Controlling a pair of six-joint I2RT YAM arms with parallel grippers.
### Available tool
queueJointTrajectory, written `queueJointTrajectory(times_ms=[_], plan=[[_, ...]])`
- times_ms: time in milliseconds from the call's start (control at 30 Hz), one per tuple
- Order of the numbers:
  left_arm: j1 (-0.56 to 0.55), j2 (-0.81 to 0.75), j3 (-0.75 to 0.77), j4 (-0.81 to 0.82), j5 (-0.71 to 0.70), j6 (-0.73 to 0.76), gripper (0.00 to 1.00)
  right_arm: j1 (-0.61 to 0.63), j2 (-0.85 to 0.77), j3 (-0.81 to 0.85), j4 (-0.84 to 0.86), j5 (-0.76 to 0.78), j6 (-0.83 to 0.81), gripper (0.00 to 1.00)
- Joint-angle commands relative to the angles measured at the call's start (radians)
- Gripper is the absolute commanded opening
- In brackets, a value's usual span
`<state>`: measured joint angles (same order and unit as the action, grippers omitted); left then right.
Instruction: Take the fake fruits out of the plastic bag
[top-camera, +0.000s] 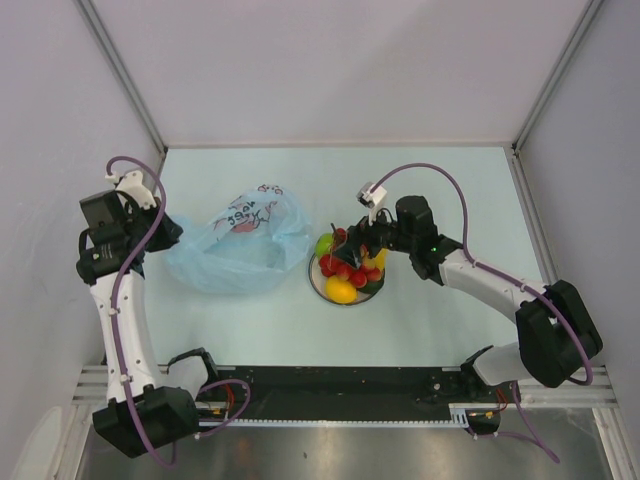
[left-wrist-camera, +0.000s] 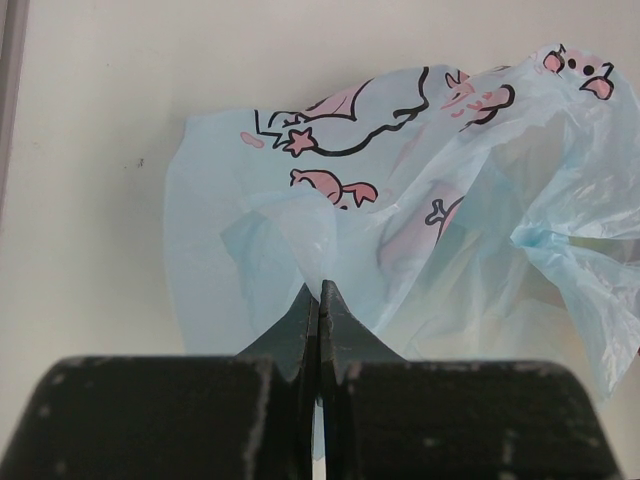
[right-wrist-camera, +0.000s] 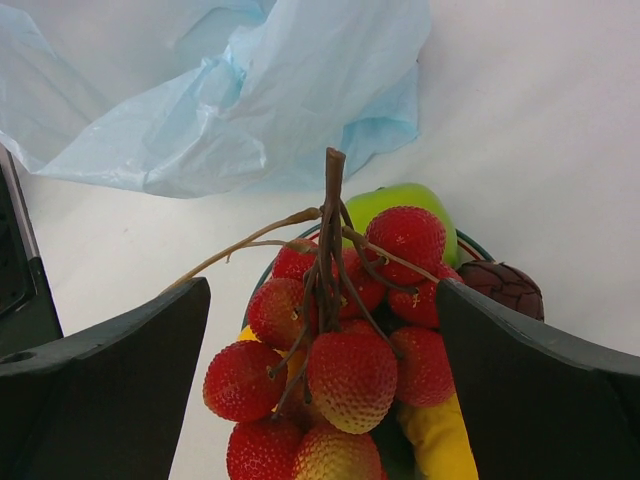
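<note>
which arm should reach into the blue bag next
Right: the right gripper hangs open above the red berry cluster, while the left gripper is shut on the crinkly light-blue plastic bag.

A pale, faintly blue counter (top-camera: 440, 320) fills the enclosure. Plain white panels close it in: a back wall (top-camera: 340, 70), a left wall (top-camera: 50, 120) and a right wall (top-camera: 600, 150). Grey metal struts (top-camera: 120, 75) run along the rear corners. A black rail (top-camera: 340, 405) edges the near side. The light is even and the shadows are soft.
</note>
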<state>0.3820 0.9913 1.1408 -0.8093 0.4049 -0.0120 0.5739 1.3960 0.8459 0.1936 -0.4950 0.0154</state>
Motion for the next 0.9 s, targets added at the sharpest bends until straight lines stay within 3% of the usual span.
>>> queueJointTrajectory(times_ms=[0, 633, 767, 867], plan=[[0.009, 0.003, 0.008, 0.028, 0.025, -0.020, 0.00, 0.006, -0.005, 0.051, 0.037, 0.021, -0.008, 1.00], [0.011, 0.001, 0.002, 0.035, 0.023, -0.020, 0.00, 0.006, 0.035, 0.096, 0.037, 0.024, 0.006, 1.00], [0.012, 0.023, 0.030, 0.027, 0.025, -0.016, 0.00, 0.006, 0.012, 0.175, -0.061, -0.031, -0.011, 1.00], [0.012, 0.033, 0.046, 0.030, 0.020, -0.013, 0.00, -0.012, 0.000, 0.260, -0.179, 0.010, 0.038, 1.00]])
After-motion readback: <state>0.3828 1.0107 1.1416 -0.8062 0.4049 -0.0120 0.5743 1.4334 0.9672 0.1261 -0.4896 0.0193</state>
